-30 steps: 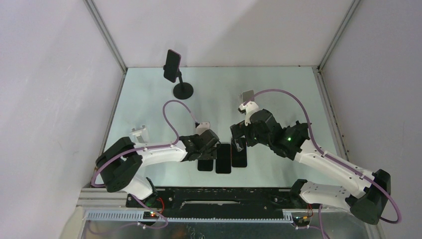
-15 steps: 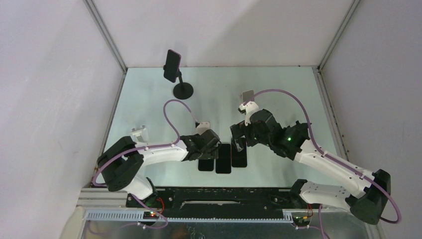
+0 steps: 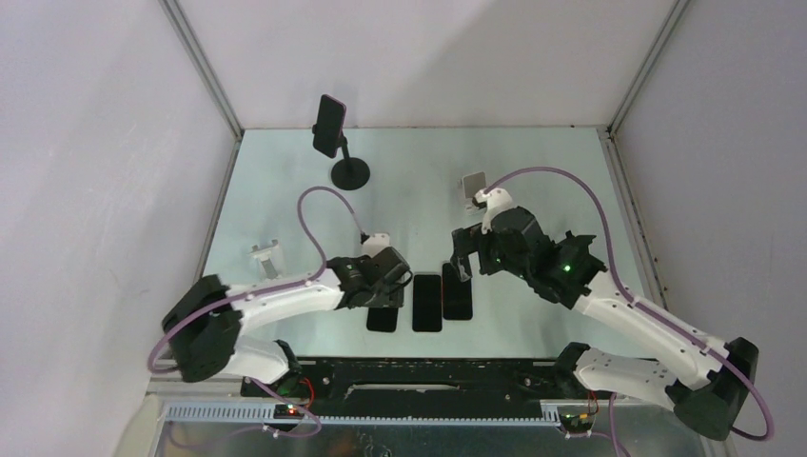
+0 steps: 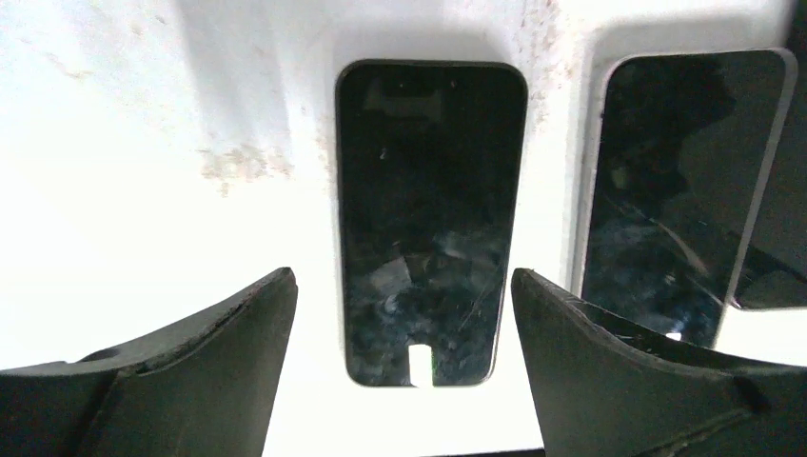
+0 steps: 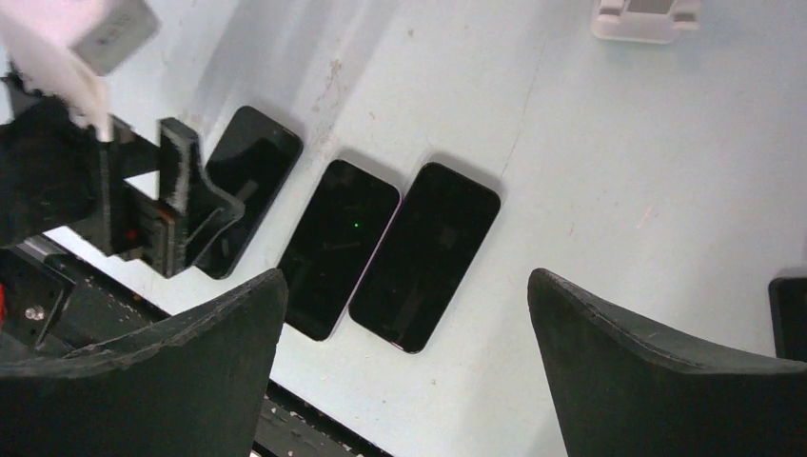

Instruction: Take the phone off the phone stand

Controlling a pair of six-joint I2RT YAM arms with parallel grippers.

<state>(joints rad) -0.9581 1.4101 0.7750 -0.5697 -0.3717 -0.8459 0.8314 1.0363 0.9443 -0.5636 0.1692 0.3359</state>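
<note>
Black glass fills the near edge of the surface, where a row of three handsets lies flat, side by side. Over the last second the left hand has slid toward the near left corner. It now hangs spread over the leftmost handset, one finger on either side, pinching nothing. The right hand has drawn back to the right, also spread and empty, and this has uncovered more of a small white holder near the middle of the surface.

Neither shift goes toward the far left corner, where the phone sits unmoved, clamped upright and slightly tilted in the phone stand. By my reading the removal has not begun, and the whole reach across the surface is yet to come.

Seen close, the handsets are glossy slabs with rounded corners, smeared with fingerprints and fine scratches. The surface is pale and matte, scuffed and speckled. The stand is dark, with a flat round base and a thin stem. Both hands have matte black, wedge-shaped fingers with curved inner faces.
</note>
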